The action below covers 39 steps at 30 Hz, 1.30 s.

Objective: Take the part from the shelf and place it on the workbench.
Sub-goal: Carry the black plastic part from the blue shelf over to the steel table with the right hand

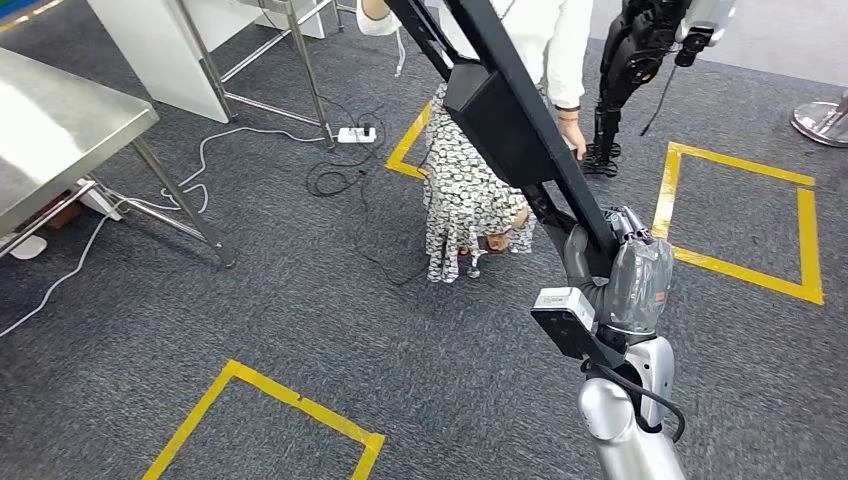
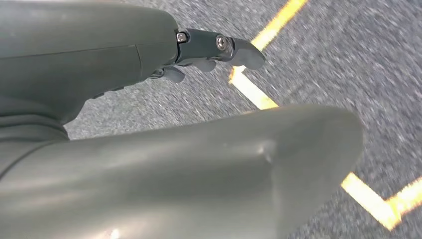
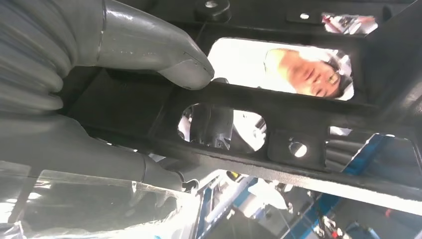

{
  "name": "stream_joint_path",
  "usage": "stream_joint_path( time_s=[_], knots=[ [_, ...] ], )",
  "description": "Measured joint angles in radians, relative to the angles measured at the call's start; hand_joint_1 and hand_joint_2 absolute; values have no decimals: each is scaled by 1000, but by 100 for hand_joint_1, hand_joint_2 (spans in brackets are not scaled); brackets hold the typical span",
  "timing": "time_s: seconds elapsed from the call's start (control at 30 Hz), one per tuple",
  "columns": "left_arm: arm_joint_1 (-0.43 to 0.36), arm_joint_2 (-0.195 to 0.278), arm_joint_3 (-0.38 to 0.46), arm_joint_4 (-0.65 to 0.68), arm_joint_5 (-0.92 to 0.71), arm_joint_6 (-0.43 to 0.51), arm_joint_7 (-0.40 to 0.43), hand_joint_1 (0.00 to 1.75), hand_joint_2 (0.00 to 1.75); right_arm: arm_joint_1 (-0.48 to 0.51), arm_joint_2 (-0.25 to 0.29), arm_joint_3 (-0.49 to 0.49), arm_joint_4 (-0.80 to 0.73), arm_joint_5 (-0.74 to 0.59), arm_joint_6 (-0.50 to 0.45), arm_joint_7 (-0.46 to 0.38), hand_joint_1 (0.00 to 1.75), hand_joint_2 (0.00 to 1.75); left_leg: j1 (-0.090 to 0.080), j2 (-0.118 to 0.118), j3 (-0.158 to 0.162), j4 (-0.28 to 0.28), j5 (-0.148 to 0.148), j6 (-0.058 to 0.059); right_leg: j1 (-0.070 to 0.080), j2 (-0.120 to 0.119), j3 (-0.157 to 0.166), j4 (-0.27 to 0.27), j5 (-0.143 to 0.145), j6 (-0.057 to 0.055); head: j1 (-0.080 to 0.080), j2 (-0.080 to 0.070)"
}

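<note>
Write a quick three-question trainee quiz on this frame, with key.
1. True or false: the right hand holds the long black part.
2. Where does the steel table stand in the head view? A) on the left B) on the right
3. Fill in: the yellow tape squares lie on the grey ____.

Key: 1 true. 2 A. 3 carpet.

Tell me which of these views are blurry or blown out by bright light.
Left wrist view: carpet and yellow tape are smeared by motion blur. Right wrist view: backlit, white glare through the openings in the black part, which reads nearly as silhouette. Head view: sharp and evenly lit; right hand holds the part.
</note>
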<state>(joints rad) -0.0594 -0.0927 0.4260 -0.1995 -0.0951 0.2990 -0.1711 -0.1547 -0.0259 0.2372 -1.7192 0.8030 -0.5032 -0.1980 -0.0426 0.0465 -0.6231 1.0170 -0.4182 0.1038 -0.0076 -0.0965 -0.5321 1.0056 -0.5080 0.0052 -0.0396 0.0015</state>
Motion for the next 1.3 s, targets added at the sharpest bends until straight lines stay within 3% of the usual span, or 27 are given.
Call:
stream_joint_path(
  time_s=[0.07, 0.13, 0.2, 0.23, 0.27, 0.33, 0.37, 0.4, 0.47, 0.5, 0.57, 0.63, 0.67, 0.7, 0.73, 0.8, 0.87, 0.93, 1.0, 1.07, 1.13, 1.2, 1.23, 1.27, 1.3],
  knots=[
    [1, -1, 0, 0, -4, -1, 1, 0, 0, -5, 1, 0, -5, 1, 2, 4, 175, 175, 8, -22, 36, -48, 19, 13, 3, 32, -9, 34, -17, 0, 1, 0],
    [-1, -4, 0, 0, -6, -2, 1, 0, 0, -10, -1, 0, -5, -4, 7, 6, 175, 175, 17, -44, 50, -66, 30, 19, -2, 80, -75, 151, -59, -3, 4, 0],
    [-3, -8, 0, 0, -7, -1, 2, 0, 0, -12, -5, -1, 1, -14, 10, 6, 175, 175, 21, -72, 50, -66, 29, 15, -14, 94, -144, 254, -82, 9, 6, 0],
    [-3, -10, 0, 1, -7, 0, 3, 0, 0, -14, -6, -1, 5, -17, 10, 6, 175, 175, 24, -86, 49, -64, 27, 10, -21, 95, -155, 258, -72, 21, 6, 0],
    [-1, -12, 0, 1, -8, 2, 5, 0, 0, -18, -7, -1, 10, -19, 10, 5, 175, 175, 29, -99, 49, -58, 23, 2, -29, 96, -145, 221, -45, 37, 6, 0],
    [1, -12, 0, 1, -8, 7, 10, 0, 0, -28, -8, -1, 22, -23, 10, 4, 175, 175, 38, -122, 39, -29, 7, -23, -43, 110, -93, 93, 17, 68, 8, 0],
    [2, -11, 0, 1, -8, 10, 12, 0, 0, -34, -7, -1, 27, -25, 10, 2, 175, 175, 41, -131, 29, -11, -4, -36, -47, 115, -72, 48, 36, 70, 10, 0],
    [2, -11, 0, 1, -8, 14, 13, 0, 0, -39, -6, -1, 32, -28, 10, 1, 175, 175, 43, -137, 20, 4, -12, -47, -46, 119, -62, 27, 43, 63, 10, 0],
    [5, -10, 0, 2, -9, 18, 14, 0, 0, -49, -3, -1, 41, -34, 10, -3, 175, 175, 47, -144, 9, 17, -19, -56, -42, 110, -62, 29, 42, 38, 11, 0],
    [7, -10, 0, 2, -9, 19, 15, 0, 0, -55, -1, -1, 46, -38, 11, -5, 175, 175, 50, -140, 7, 21, -22, -58, -41, 106, -61, 29, 42, 30, 10, 0],
    [9, -11, 0, 2, -9, 20, 14, 0, 0, -64, 3, -1, 56, -46, 11, -9, 175, 175, 54, -105, -11, 65, -46, -66, -42, 96, -56, 27, 42, 19, 4, 0],
    [7, -11, 0, 2, -9, 20, 12, 0, 0, -67, 5, -1, 62, -52, 11, -13, 175, 175, 56, -63, -71, 181, -101, -73, -34, 83, -52, 26, 38, 10, -2, 0],
    [6, -11, 0, 2, -9, 20, 12, 0, 0, -68, 5, -1, 64, -54, 11, -13, 175, 175, 57, -53, -109, 248, -127, -74, -30, 75, -51, 26, 36, 6, -2, 0],
    [7, -11, 0, 2, -9, 20, 12, 0, 0, -68, 5, -1, 67, -54, 11, -13, 175, 175, 57, -49, -138, 294, -138, -73, -26, 67, -50, 26, 34, 4, -3, 0],
    [8, -11, 0, 2, -9, 20, 12, 0, 0, -68, 6, -1, 70, -54, 11, -13, 175, 175, 57, -48, -151, 307, -130, -69, -22, 59, -49, 26, 31, 2, -3, 0],
    [9, -11, 0, 2, -9, 20, 12, 0, 0, -70, 7, -1, 74, -54, 11, -15, 175, 175, 52, -40, -115, 218, -66, -53, -16, 44, -41, 25, 25, 0, -3, 0],
    [7, -11, 0, 2, -10, 21, 10, 0, 0, -74, 7, -1, 76, -55, 11, -17, 175, 175, 37, -6, -52, 88, -11, -33, -11, 30, -31, 21, 19, 0, -3, 0],
    [3, -10, 0, 2, -11, 21, 9, 0, 0, -77, 8, -1, 78, -59, 10, -20, 175, 175, 23, 15, -26, 34, -4, -24, -9, 14, -26, 15, 15, 5, -3, 0],
    [2, -9, 0, 2, -11, 23, 8, 0, 0, -80, 9, -1, 81, -60, 10, -20, 175, 175, 21, -3, -17, 15, -3, -18, -7, -3, -21, 9, 10, 13, -4, 0],
    [4, -10, 0, 2, -11, 25, 8, 0, 0, -87, 9, -1, 84, -54, 10, -19, 175, 175, 23, -24, 12, -21, 9, -8, -5, 18, -26, 34, -4, 13, -3, 0],
    [2, -11, 0, 2, -10, 25, 7, 0, 0, -96, 4, -1, 90, -48, 10, -18, 175, 175, 25, -46, 33, -42, 16, 0, -7, 68, -74, 133, -41, 6, 3, 0],
    [-2, -12, 0, 2, -9, 25, 7, 0, 0, -98, -1, -1, 98, -44, 10, -15, 175, 175, 25, -73, 35, -42, 14, 1, -11, 91, -141, 239, -73, 6, 6, 0],
    [-2, -12, 0, 2, -9, 24, 8, 0, 0, -99, -4, -1, 103, -40, 10, -12, 175, 175, 25, -88, 35, -40, 12, -1, -13, 93, -157, 253, -69, 12, 6, 0],
    [-1, -12, 0, 2, -8, 23, 8, 0, 0, -104, -7, -1, 108, -40, 13, -9, 175, 175, 26, -101, 36, -36, 9, -6, -16, 94, -155, 230, -48, 22, 6, 0],
    [1, -12, 0, 2, -7, 22, 8, 0, 0, -113, -10, -1, 115, -45, 18, -6, 175, 175, 28, -114, 35, -28, 4, -12, -20, 97, -134, 172, -14, 34, 7, 0]
  ],
)
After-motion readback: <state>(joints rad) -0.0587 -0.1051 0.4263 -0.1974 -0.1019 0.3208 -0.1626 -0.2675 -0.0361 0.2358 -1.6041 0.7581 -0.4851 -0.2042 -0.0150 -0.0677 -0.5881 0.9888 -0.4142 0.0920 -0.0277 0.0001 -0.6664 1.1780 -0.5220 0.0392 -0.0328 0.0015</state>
